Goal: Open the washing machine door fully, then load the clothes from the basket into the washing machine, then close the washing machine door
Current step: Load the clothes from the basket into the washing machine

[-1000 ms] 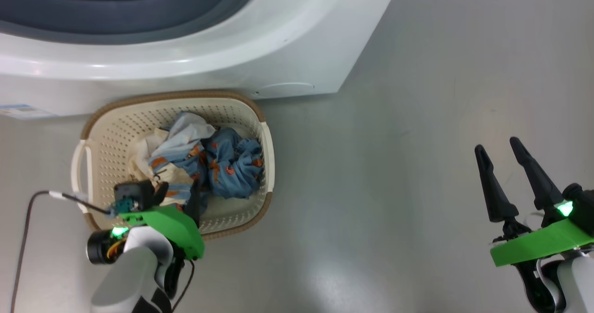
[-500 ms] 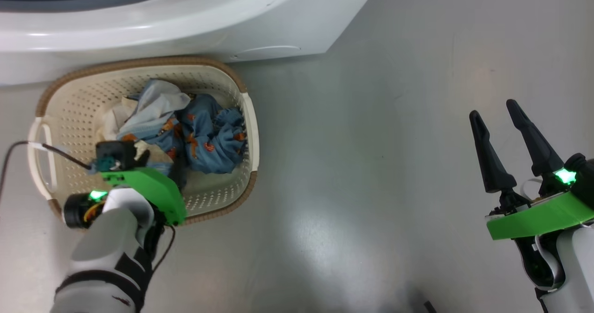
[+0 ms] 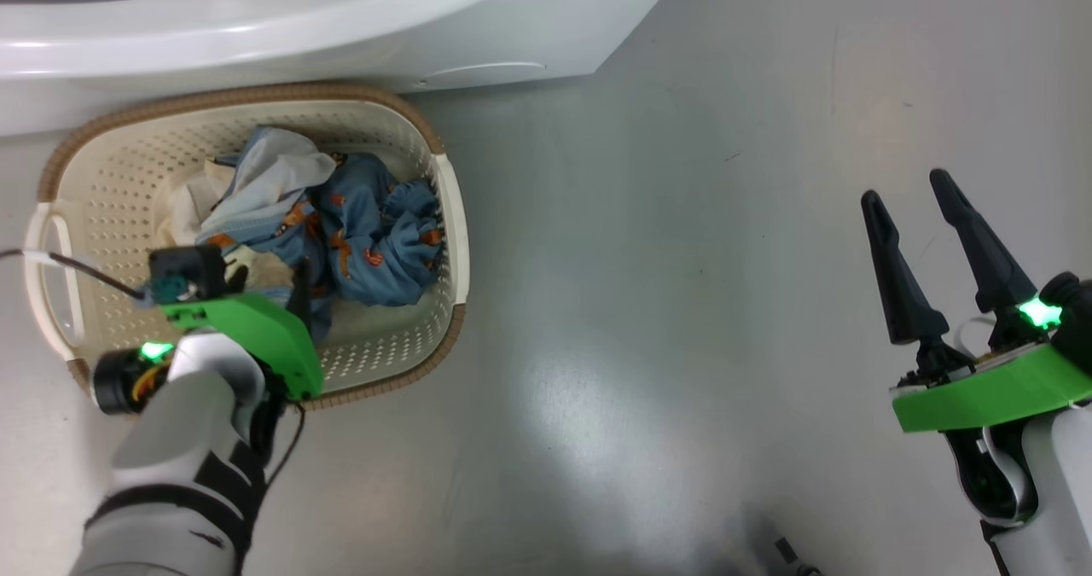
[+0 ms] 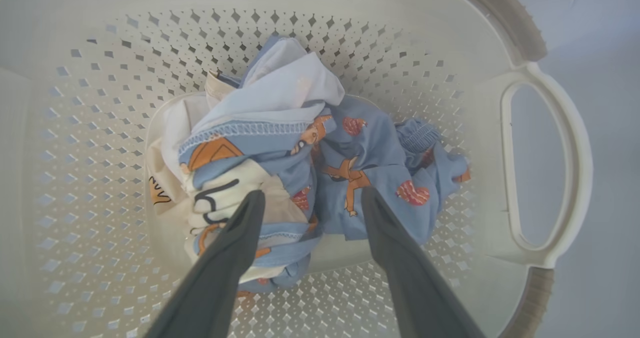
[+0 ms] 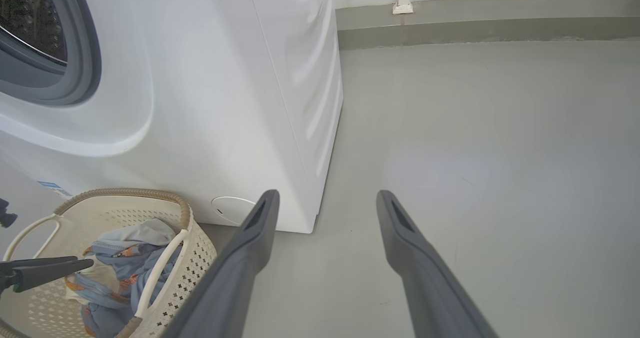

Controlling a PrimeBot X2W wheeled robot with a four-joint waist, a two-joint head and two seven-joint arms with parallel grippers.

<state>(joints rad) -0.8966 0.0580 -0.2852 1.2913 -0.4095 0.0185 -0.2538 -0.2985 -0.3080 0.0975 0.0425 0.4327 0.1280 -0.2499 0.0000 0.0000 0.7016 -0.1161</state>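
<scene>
1. Over the basket (image 3: 256, 94), at the near left of the floor (image 3: 682, 303), the left gripper (image 4: 312, 193) is hung with its jaws spread wide and nothing held. Its tips are poised just above the clothes (image 4: 300, 142); whether contact is made cannot be told.
2. Off to the near right, well apart from the basket, the right gripper (image 3: 904, 188) is seen spread as well, empty, over the floor.
3. Clothes are found bunched in one heap at the basket's middle, light blue with orange figures and a cream piece tucked at one side. The basket is set close against the foot of the washer (image 3: 341, 30), on the far side.
4. Handling is judged easy on weight: soft, light, limp fabric that is neither fragile nor slippery. Sagging and trailing ends are to be expected once it is lifted.
5. A hold is best taken on the raised folds at the heap's middle, bitten deep so that several layers are caught. The perforated wall is to be kept clear.
6. Nothing but clothes is held by the basket. At the far left the drum (image 5: 30, 22) is glimpsed through the grey ring (image 5: 85, 52), its mouth uncovered; its contents cannot be told.
</scene>
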